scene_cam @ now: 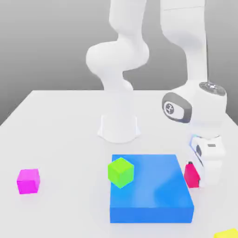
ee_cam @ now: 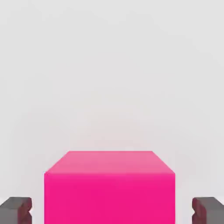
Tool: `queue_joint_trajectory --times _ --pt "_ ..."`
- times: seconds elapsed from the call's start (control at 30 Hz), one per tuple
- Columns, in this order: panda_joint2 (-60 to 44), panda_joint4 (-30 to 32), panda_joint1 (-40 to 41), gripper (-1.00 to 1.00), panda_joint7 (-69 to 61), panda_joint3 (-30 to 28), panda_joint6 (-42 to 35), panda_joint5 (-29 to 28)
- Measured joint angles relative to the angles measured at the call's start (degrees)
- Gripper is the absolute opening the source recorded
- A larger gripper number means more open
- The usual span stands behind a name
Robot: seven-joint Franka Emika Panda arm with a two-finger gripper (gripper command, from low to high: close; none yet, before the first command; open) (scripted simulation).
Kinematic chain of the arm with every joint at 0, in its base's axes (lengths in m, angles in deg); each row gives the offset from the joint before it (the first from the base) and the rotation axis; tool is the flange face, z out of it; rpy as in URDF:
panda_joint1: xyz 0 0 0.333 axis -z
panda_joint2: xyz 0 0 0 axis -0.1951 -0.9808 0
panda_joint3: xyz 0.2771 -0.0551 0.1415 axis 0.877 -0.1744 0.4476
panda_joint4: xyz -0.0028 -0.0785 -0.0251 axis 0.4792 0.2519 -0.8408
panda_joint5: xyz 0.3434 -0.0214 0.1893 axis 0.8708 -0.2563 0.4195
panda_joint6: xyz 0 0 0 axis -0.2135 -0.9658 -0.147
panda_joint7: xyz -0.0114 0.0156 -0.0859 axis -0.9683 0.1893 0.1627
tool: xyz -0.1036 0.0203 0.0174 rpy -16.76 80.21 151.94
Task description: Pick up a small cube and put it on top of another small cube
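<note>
while the arm bends down at the exterior view's right, gripper (scene_cam: 195, 181): lowered to the table, pointing downward, set around the crimson cube.
fingers: apart. in the hand view the two dark fingertips (ee_cam: 17, 210) stand one on each side of the crimson cube, with a sliver of bare table showing between each tip and the cube's face; no clamp on it.
crimson cube (scene_cam: 190, 175): on the table (scene_cam: 60, 130), upright, between the fingers; in the hand view (ee_cam: 109, 188) its top face and one side face are seen square-on. it sits just beside the blue block's edge at the exterior view's right; whether it touches the block i cannot tell.
magenta cube (scene_cam: 28, 181): alone on the table at the exterior view's left, well apart from the crimson cube and from the gripper, with the blue block lying between them. nothing on top of it.
blue block (scene_cam: 153, 197): wide, flat, lying on the table in front of the arm's base.
lime-green cube (scene_cam: 121, 172): on the blue block's top, at the edge toward the exterior view's left, turned slightly relative to the block.
arm base (scene_cam: 119, 128): white, round, standing on the table behind the blue block.
yellow object (scene_cam: 227, 234): one corner of it at the near edge, exterior view's right; its shape is cut off.
stacking: not yet done; both small cubes rest on the table.
</note>
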Motion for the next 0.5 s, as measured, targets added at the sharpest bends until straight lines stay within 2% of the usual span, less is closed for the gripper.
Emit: queue_joint_trajectory --times 0.13,0.37,0.5 --pt "-0.42 -0.07 -0.14 -1.0 0.19 -0.18 0.29 -0.24" --pt "11.96 2.05 0.8 -1.0 -2.49 2.04 -9.95 3.61" --pt "14.41 1.06 6.54 -1.0 -0.36 -0.45 -13.17 6.16"
